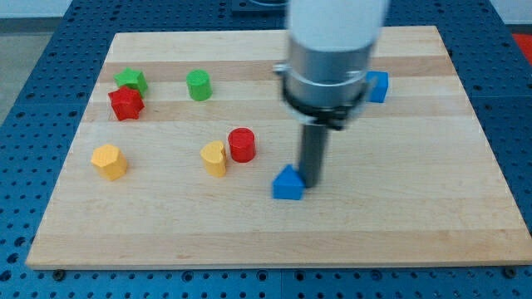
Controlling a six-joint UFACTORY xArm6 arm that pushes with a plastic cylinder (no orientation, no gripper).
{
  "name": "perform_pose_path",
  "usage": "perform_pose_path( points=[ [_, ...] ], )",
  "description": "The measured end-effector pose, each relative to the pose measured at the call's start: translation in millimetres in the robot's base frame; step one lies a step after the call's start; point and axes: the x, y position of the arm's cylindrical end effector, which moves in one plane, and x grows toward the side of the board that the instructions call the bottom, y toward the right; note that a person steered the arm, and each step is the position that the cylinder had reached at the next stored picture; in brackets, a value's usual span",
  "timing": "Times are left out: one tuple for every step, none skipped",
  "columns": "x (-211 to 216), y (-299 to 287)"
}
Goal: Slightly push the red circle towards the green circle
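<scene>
The red circle stands near the board's middle, touching or almost touching a yellow heart-like block on its left. The green circle sits up and to the left of it, near the view's top. My tip is to the right of the red circle, right beside a blue triangle-like block that lies on its lower left. The tip is a clear gap away from the red circle.
A green star and a red star sit together at the upper left. A yellow hexagon-like block is at the left. A blue block shows partly behind the arm at the upper right. The wooden board lies on a blue perforated table.
</scene>
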Motion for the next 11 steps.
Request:
perform_pose_path(
  points=[
    [-69, -151],
    [-95, -204],
    [-68, -180],
    [-55, -119],
    [-58, -81],
    [-69, -58],
    [-77, -66],
    [-77, -98],
    [-77, -130],
    [-83, -133],
    [-83, -122]
  ],
)
